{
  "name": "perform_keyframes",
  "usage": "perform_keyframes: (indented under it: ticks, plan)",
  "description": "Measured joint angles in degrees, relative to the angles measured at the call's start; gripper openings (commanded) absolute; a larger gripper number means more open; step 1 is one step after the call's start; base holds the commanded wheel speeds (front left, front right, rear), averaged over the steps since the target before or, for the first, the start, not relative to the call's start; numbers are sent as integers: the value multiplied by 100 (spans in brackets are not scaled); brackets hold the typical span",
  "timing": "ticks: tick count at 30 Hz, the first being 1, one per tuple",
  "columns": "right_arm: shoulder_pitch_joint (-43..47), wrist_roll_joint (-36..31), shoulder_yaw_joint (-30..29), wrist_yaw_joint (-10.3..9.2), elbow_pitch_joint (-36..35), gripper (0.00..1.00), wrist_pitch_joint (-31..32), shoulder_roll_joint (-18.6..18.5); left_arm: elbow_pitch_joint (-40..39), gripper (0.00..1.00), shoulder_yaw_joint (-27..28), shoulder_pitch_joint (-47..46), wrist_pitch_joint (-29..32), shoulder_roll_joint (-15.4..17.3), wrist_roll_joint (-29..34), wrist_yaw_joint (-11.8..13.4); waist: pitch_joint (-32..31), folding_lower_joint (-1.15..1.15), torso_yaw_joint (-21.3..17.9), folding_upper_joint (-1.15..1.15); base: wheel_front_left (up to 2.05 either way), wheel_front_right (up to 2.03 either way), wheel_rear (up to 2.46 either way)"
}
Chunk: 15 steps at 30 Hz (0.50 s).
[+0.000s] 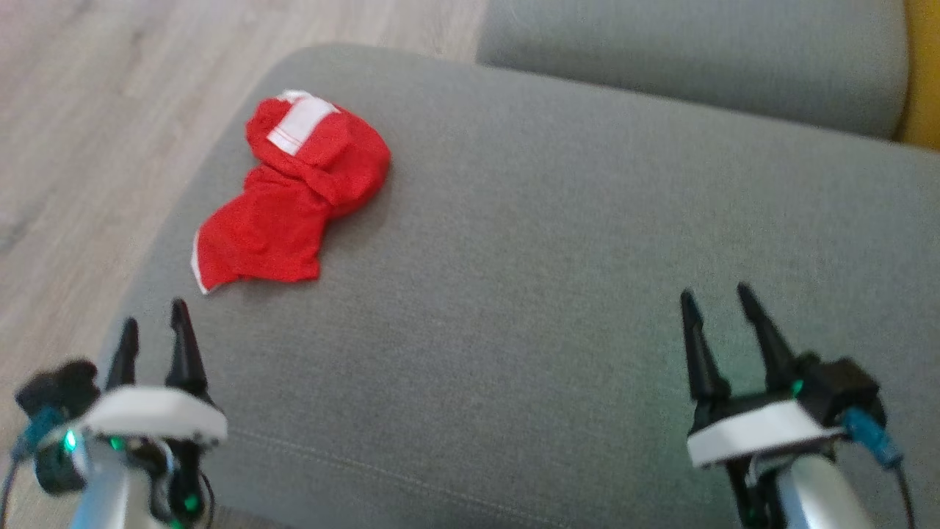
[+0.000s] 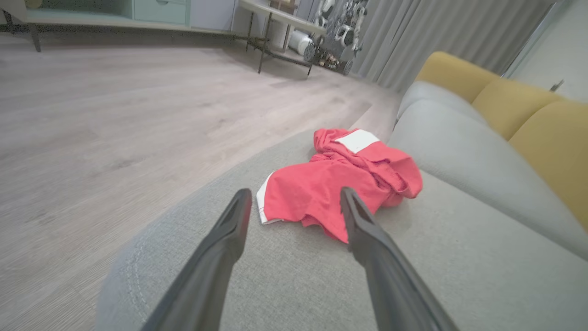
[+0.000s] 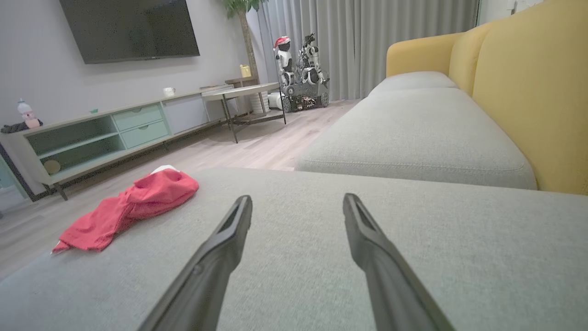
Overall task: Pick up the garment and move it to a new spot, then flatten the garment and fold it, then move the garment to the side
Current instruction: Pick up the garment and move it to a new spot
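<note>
The garment (image 1: 294, 195) is red with white trim and lies crumpled on the grey sofa cushion (image 1: 551, 257), near its far left edge. My left gripper (image 1: 154, 323) hovers open at the lower left, a short way in front of the garment (image 2: 337, 181), nothing between its fingers. Over the cushion's near right part my right gripper (image 1: 716, 301) also stands open and empty. In the right wrist view the garment (image 3: 128, 207) lies far off to the left of the right gripper (image 3: 296, 204).
Wooden floor (image 1: 95, 132) borders the cushion on the left. A second grey cushion (image 1: 698, 51) lies beyond it, with yellow backrests (image 3: 528, 92) along the right. A TV cabinet (image 3: 105, 133) and a side table (image 3: 243, 94) stand across the room.
</note>
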Motion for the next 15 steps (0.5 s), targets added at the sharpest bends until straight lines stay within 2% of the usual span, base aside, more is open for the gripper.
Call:
perform_keyframes:
  ticks: [8,12,15]
  plan:
    - [-359,-421,-303,0,-572,100,267,-5,1461,100,-32,-1383,1112,611,33,14,750,0,-368,0,0,0,0]
    - [-390,-556,-349,0,-808,100,377,-8,2134,100,-167,-1960,1344,864,164,-4,1086,1,-531,0,0,0,0]
    - [-488,-605,-369,1,-937,100,423,-9,2542,100,-226,-2305,1370,936,247,-10,1282,1,-644,0,0,0,0]
